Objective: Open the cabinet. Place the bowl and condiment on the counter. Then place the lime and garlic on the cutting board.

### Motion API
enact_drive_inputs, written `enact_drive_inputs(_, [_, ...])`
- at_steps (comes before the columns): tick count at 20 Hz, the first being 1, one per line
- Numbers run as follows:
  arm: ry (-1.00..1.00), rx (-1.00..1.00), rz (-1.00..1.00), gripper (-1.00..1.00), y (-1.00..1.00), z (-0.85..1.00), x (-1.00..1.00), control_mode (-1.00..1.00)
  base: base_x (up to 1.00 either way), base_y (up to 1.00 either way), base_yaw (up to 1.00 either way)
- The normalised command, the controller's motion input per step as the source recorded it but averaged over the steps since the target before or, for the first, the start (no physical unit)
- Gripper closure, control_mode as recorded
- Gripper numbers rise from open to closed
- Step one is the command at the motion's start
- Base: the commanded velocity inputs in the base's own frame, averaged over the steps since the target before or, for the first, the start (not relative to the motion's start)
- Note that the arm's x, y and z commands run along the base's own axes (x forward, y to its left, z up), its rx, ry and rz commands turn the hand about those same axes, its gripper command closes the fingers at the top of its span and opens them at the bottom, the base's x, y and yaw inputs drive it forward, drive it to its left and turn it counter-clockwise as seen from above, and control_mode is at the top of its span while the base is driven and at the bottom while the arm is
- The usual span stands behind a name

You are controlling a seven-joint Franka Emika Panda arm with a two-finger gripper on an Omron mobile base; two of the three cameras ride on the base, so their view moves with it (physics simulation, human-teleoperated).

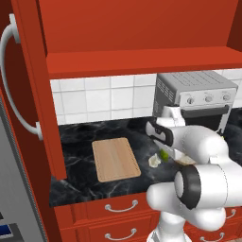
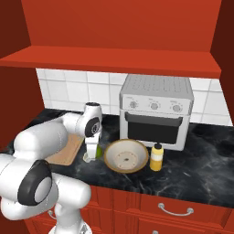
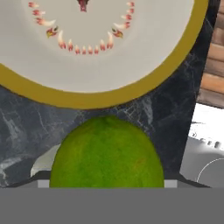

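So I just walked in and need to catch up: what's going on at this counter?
The white arm's gripper is down over the small round green lime on the black marble counter, beside the off-white garlic bulb. The cream bowl and yellow squeeze bottle already stand there; the tan wooden cutting board waits.

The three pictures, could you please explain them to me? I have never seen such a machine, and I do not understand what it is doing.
It is a white robot arm in a simulated kitchen. Two pictures are taken from behind it, left and right; the third from a camera on its hand. On the black counter lie a cutting board, a garlic, a lime, a bowl and a yellow condiment bottle, in front of a toaster oven. The cabinet stands open. The gripper is lowered around the lime; whether it grips yet, I cannot tell.
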Motion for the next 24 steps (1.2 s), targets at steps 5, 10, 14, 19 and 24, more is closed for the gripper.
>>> enact_drive_inputs(5, [0.00, -0.04, 0.00, 1.00, 0.52, 0.21, 0.04, -1.00, 0.00, 0.00, 0.00])
enact_drive_inputs(10, [0.00, -0.04, 0.01, 1.00, 0.63, 0.16, 0.26, -1.00, 0.00, 0.00, 0.00])
enact_drive_inputs(14, [0.00, -0.05, 0.00, 1.00, 0.69, 0.06, 0.46, -1.00, 0.00, 0.00, 0.00])
enact_drive_inputs(19, [0.00, -0.07, 0.00, 1.00, 0.65, 0.00, 0.55, -1.00, 0.00, 0.00, 0.00])
enact_drive_inputs(24, [0.00, -0.07, 0.00, 1.00, 0.44, 0.00, 0.38, -1.00, 0.00, 0.00, 0.00])
